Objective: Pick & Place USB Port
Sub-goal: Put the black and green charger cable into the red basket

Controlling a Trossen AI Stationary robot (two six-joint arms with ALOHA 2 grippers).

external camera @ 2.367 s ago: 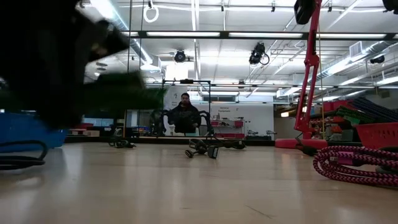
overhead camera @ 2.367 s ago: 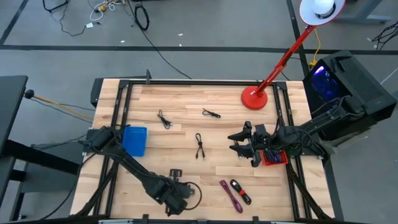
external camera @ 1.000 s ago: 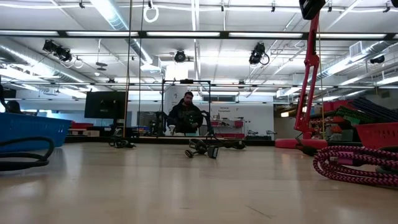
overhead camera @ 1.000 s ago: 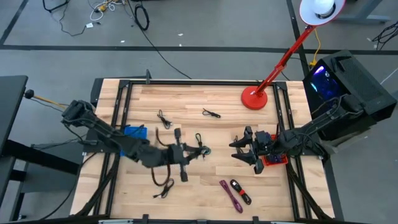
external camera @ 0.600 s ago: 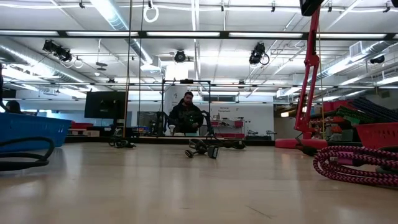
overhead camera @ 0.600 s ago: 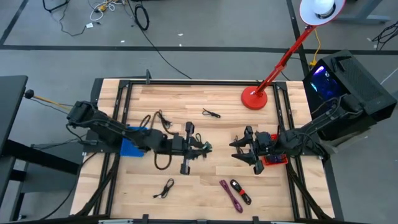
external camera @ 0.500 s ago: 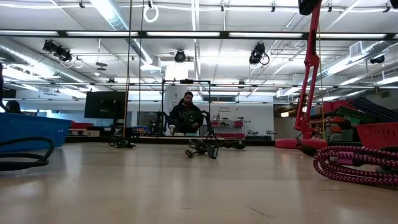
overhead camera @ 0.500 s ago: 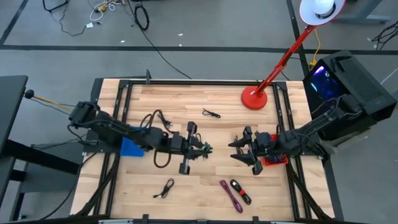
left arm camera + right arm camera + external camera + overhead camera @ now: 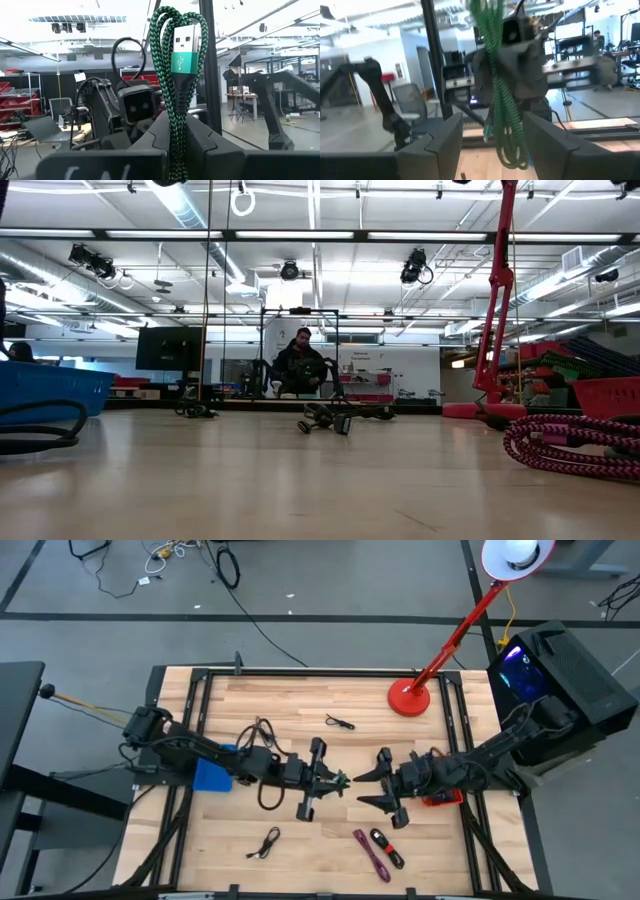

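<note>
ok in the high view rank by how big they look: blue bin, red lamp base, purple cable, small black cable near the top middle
1. blue bin, though the left arm covers part of it
2. red lamp base
3. purple cable, long but thin, so close to the lamp base
4. small black cable

The left arm reaches from the frame's left edge toward the centre of the high view, its left gripper [image 9: 335, 780] held level above the table with jaws clamped nearly together. The right arm stretches in from the right edge, its right gripper [image 9: 372, 790] facing the left one, close by, jaws half open.
</note>
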